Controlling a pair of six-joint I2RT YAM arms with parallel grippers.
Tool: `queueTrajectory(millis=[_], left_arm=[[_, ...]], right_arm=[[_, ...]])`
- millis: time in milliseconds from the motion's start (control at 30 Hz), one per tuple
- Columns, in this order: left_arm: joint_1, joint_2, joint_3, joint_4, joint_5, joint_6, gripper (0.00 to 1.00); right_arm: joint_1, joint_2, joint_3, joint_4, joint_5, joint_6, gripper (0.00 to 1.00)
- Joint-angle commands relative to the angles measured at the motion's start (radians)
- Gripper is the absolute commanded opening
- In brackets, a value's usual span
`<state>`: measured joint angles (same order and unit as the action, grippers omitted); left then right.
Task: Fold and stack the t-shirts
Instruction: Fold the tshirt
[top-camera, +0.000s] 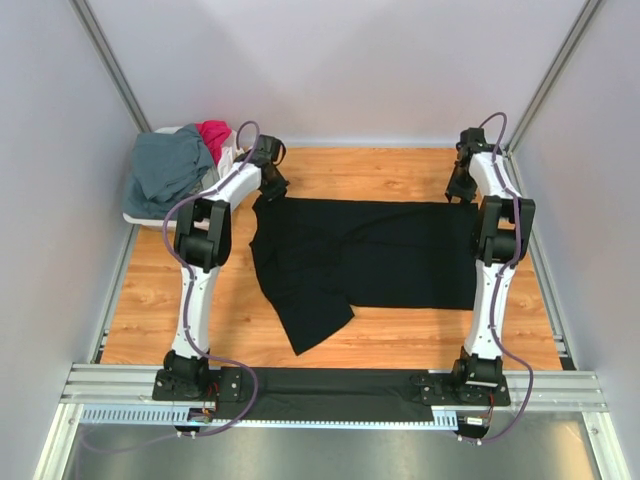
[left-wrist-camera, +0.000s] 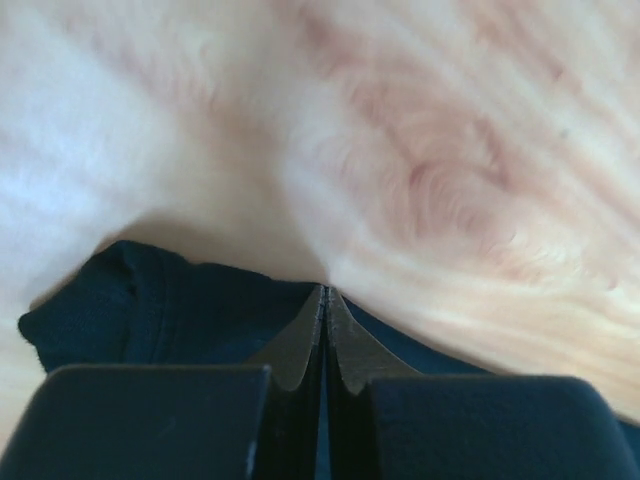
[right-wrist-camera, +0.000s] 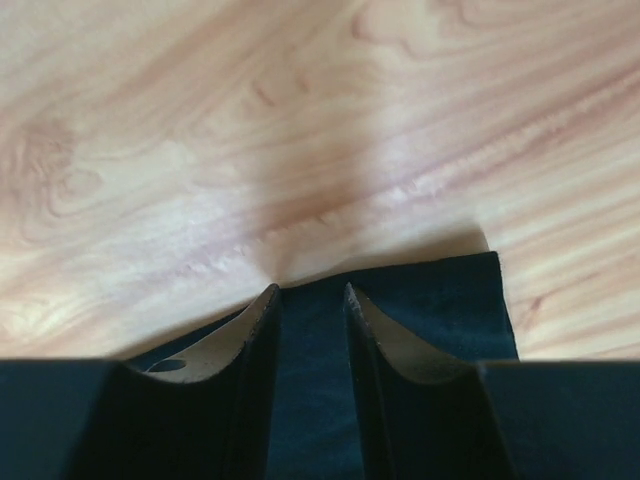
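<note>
Our left claw (left-wrist-camera: 325, 300) is pinched shut on the far left edge of the black shirt (top-camera: 370, 255). Our right claw (right-wrist-camera: 310, 300) stands slightly open astride the far right corner, cloth between its fingers but not clamped. The shirt lies folded in half mid-table, rumpled at its left. We judge that one fold is made and nothing is stacked. The grey shirt (top-camera: 170, 165) and red shirt (top-camera: 214, 132) sit heaped in the basket (top-camera: 132, 215) at far left. The table (top-camera: 400, 330) is wood, and the walls (top-camera: 340, 70) are pale.

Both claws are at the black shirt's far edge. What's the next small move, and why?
Probably open the left claw too: the right claw's jaws stand apart with the far edge of the black t-shirt between them, while the left claw is pinched shut on that edge. Then both can lift clear.
</note>
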<state>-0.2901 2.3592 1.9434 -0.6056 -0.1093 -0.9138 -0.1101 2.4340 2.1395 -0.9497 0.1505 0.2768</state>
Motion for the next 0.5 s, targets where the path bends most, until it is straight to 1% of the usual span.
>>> queueTrajectory(millis=[0,167,233,267,400,467], left_arm=[[0.015,0.067,0.093,-0.045,0.014,-0.011,0.05],[0.031,0.149,0.239,-0.059,0.033,-0.010,0.04],[0.035,0.181,0.271,-0.056,0.045,-0.011,0.04],[0.040,0.196,0.294,-0.051,0.049,-0.011,0.03],[0.054,0.212,0.310,-0.023,0.049,-0.013,0.03],[0.066,0.218,0.328,-0.010,0.059,-0.005,0.03]], right_arm=[[-0.005,0.074,0.071,-0.003,-0.002,0.012,0.34],[-0.005,0.134,0.170,0.017,-0.037,0.024,0.36],[-0.005,0.163,0.204,0.031,-0.049,0.022,0.37],[-0.005,0.174,0.247,0.034,-0.058,0.024,0.38],[-0.005,0.209,0.315,0.086,-0.104,0.030,0.41],[-0.005,0.208,0.321,0.123,-0.129,0.035,0.41]])
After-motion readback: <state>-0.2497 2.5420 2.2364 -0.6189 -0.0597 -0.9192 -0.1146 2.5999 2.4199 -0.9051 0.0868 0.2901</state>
